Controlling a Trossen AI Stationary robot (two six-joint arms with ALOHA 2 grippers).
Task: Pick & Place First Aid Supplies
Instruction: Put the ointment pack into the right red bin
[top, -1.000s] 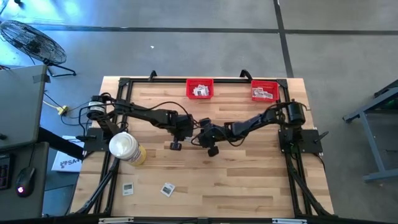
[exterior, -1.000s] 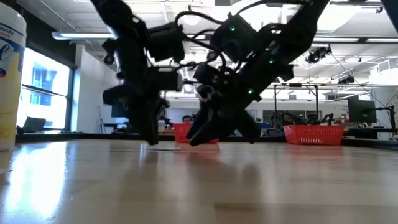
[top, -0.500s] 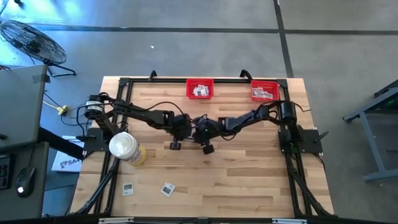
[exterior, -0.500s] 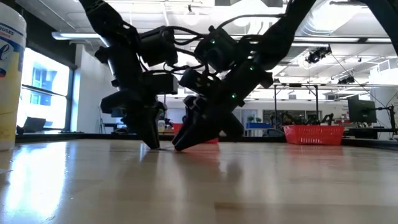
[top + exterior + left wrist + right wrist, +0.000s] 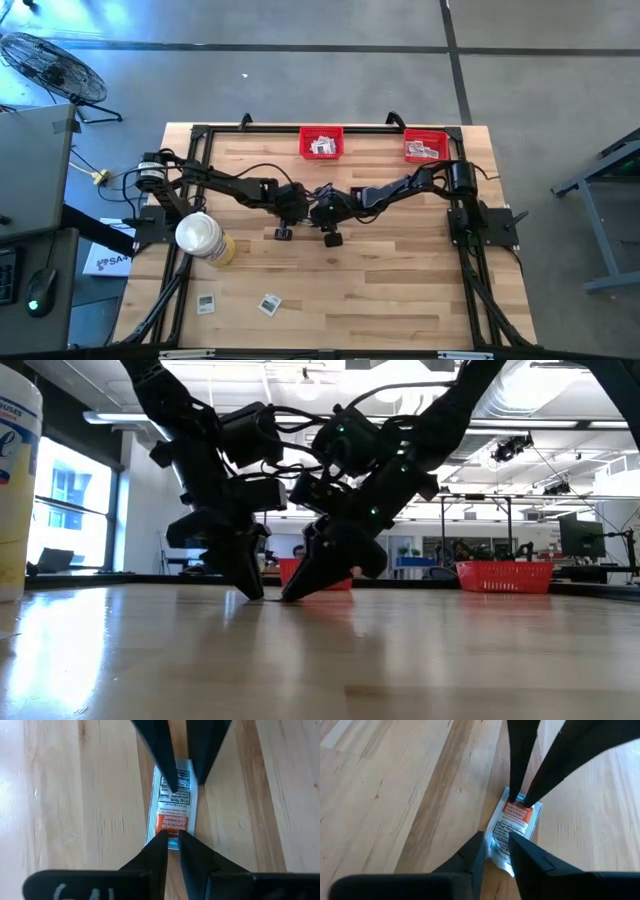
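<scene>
Near the centre of the pale wooden surface (image 5: pixel 400 290), both arms converge on one small flat white packet with an orange band and printed text (image 5: pixel 171 805), lying flat on the wood. Left gripper (image 5: pixel 169 836): fingers narrowly set, tips on the orange end. Right gripper (image 5: pixel 495 841): fingers narrow, tips straddling the opposite printed end, which looks slightly lifted; cannot tell whether it grips the packet. Two red mesh bins (image 5: pixel 321 142) sit along the back edge, one at 12 o'clock and one at the back right, holding more packets. Judgement: pinning one end while the other gripper pinches should work if the pinch catches the raised edge; lift slowly and release the pin first to avoid tearing.
</scene>
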